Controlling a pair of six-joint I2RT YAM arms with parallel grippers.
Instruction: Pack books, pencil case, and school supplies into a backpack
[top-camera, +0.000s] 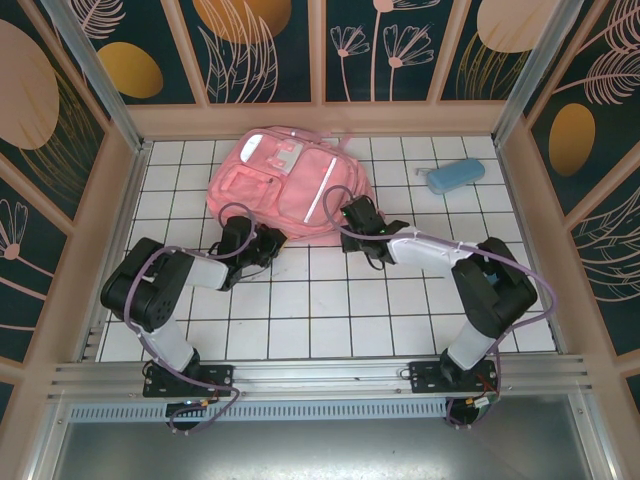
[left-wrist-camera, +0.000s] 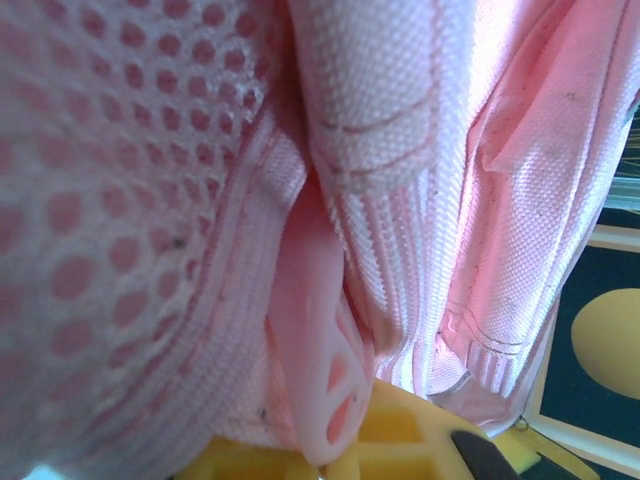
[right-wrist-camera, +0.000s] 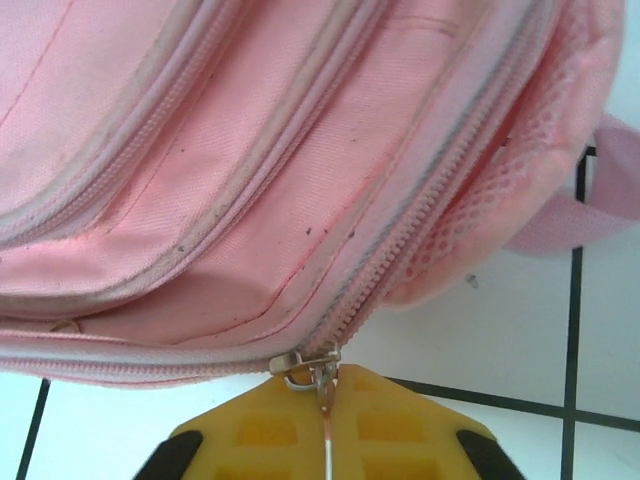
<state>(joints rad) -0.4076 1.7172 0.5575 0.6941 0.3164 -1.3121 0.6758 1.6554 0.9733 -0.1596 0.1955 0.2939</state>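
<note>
Arms outstretched — left claw clamped on backpack, right claw pinching zipper pull.

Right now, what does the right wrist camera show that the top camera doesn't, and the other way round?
The right wrist view adds close detail: the metal zipper slider on a closed zipper run, and a mesh side pocket. The top view adds the layout: the light blue pencil case lying apart to the bag's right, and the left arm and right arm reaching to its near edge. Shared: the pink backpack on the white tiled table.
</note>
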